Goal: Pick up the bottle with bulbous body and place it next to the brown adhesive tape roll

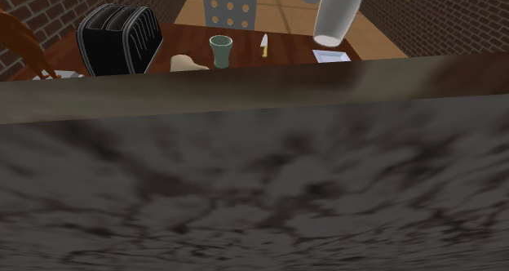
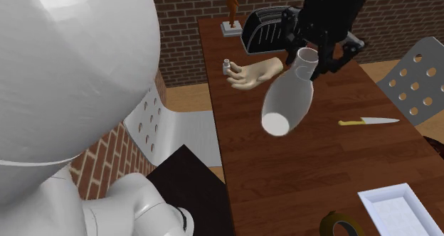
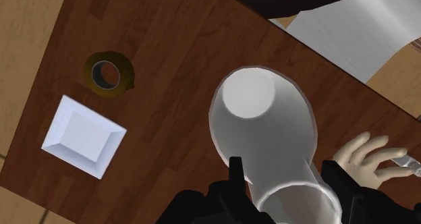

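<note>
Open tabletop (image 3: 169, 61) around tape roll (image 3: 126, 75) — tray (image 3: 83, 136) close.

Home dining room (brick walls (image 2: 186, 1)): wooden table (image 2: 320, 172), toaster (image 1: 119, 39), chair (image 1: 230, 8).

The black gripper (image 2: 308, 60) hangs in the air at the end of a dark wrist, tilted so that it points down and toward the second exterior view's lower left. Its two fingers (image 3: 236, 177) stand apart on either side of the neck of the white bottle (image 2: 286, 99) and clasp it. The white arm (image 2: 71, 85) looms rounded and glossy close to that camera.
</note>
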Controlling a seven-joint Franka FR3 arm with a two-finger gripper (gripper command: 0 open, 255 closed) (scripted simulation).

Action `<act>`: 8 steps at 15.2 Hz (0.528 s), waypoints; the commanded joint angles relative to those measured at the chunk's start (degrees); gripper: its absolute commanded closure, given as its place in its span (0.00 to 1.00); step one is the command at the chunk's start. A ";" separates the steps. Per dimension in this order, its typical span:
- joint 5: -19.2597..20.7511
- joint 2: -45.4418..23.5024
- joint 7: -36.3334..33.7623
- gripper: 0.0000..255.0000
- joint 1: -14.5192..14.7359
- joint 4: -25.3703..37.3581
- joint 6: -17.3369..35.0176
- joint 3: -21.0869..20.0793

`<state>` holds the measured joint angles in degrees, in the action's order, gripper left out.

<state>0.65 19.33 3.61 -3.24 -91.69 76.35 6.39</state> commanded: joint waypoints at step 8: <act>2.27 -0.15 13.54 1.00 -3.76 1.23 -0.89 9.44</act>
<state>2.69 19.13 15.68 -6.64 -91.00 75.98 14.91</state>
